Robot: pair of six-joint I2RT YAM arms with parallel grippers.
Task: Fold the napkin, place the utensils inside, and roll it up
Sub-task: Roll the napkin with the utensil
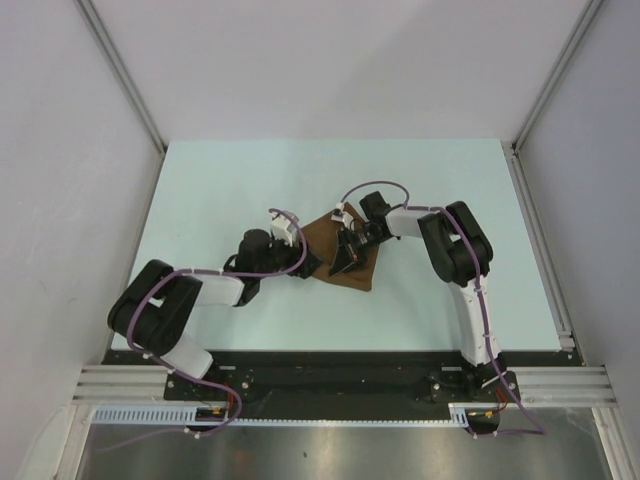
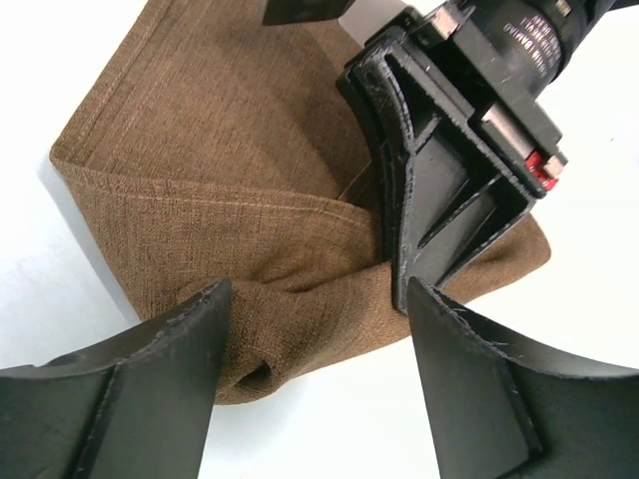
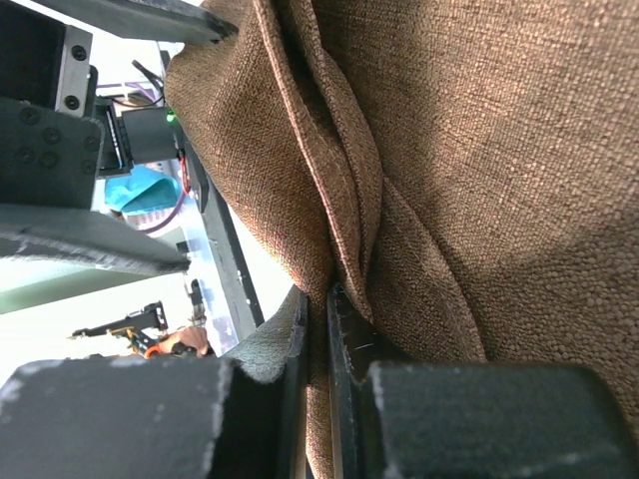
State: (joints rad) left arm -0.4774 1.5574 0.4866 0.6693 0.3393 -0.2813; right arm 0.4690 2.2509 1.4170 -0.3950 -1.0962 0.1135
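The brown napkin (image 1: pixel 330 240) lies folded on the pale table, partly rolled along its near edge (image 2: pixel 300 299). My right gripper (image 1: pixel 345 262) is shut on a fold of the napkin (image 3: pixel 419 180), cloth pinched between its fingers (image 3: pixel 344 339). My left gripper (image 2: pixel 315 299) is open, its fingers astride the rolled edge, close to the left of the right gripper (image 2: pixel 439 190). In the top view the left gripper (image 1: pixel 305 262) sits at the napkin's left edge. The fork is hidden.
The pale green table (image 1: pixel 220 190) spreads around the napkin, with grey walls on three sides. A black rail (image 1: pixel 330 365) runs along the near edge by the arm bases.
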